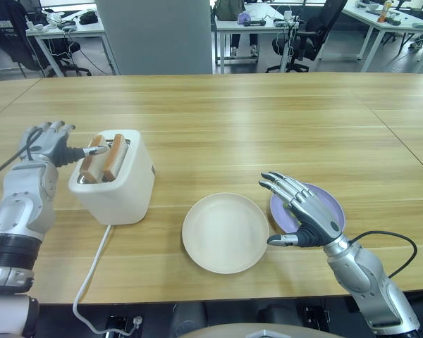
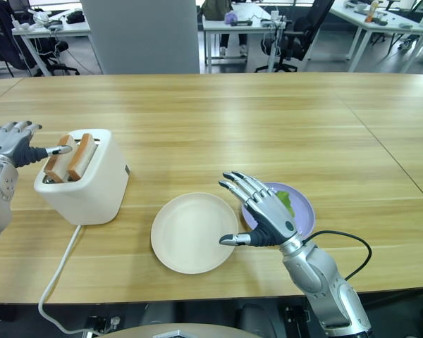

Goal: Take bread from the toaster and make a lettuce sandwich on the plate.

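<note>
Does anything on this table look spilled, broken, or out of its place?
Nothing stands out. The toaster stands upright with two bread slices in its slots, its cord trailing to the front edge of the table. The white plate lies flat and bare next to the purple plate, which holds lettuce. Nothing spilled or broken.

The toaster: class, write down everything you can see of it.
The toaster is a white, rounded, plastic-looking box standing upright on the table, left of the cream plate. Two browned bread slices stand in its top slots. A white cord trails from its base to the table's near edge. The left hand is beside its top.
</note>
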